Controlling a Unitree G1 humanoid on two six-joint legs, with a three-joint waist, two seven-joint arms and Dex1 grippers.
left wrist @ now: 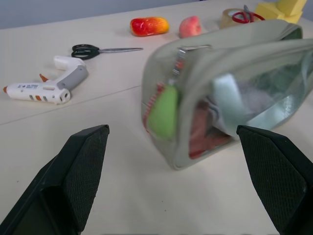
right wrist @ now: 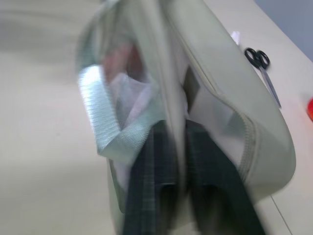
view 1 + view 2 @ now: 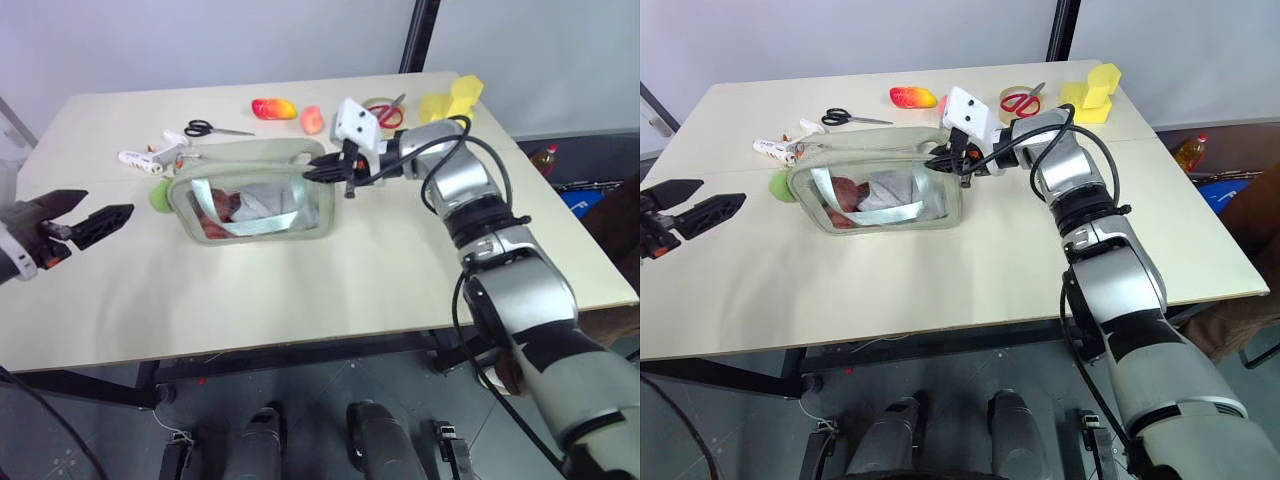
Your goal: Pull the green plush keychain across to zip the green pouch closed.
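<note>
The green pouch (image 3: 250,200) lies on the table with its clear window and pale strap facing me. The green plush keychain (image 3: 160,196) hangs at the pouch's left end, a lime fuzzy ball (image 1: 164,112) below the zipper pull. My right gripper (image 3: 315,170) points left at the pouch's right end, shut on the pouch's wall; in the right wrist view the fabric runs between its fingers (image 2: 146,186). My left gripper (image 3: 100,208) hovers open to the left of the pouch, a short way from the keychain and holding nothing.
Behind the pouch lie a white glue gun (image 3: 150,157), black scissors (image 3: 205,128), a red-yellow toy fruit (image 3: 272,108) and a toy peach (image 3: 312,120). Red scissors on a tape roll (image 3: 385,112) and yellow blocks (image 3: 450,100) sit at the back right.
</note>
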